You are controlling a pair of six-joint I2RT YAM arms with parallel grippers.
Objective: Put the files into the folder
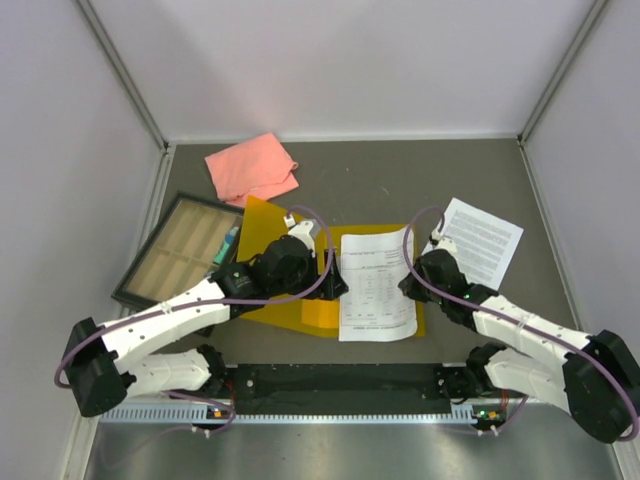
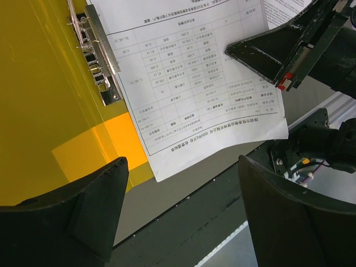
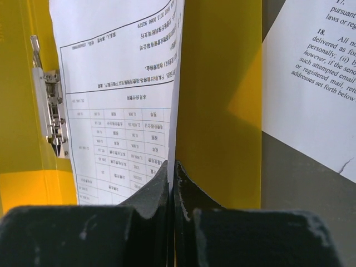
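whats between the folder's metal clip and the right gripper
The printed sheet, lying on the open folder, fills that stretch from metal clip to right gripper; the right wrist view shows it.

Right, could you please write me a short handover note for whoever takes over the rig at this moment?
Left gripper: open, holding nothing, above the middle of the folder.
Right gripper: shut, pinching the right edge of the table sheet.
The folder lies open, with its metal clip exposed. The table sheet lies on its inner face, beside the clip.
The second sheet lies flat to the right of the folder, outside it.
Done: one sheet is on the open folder.
Left: settle that sheet, bring the second sheet in, and close the cover.
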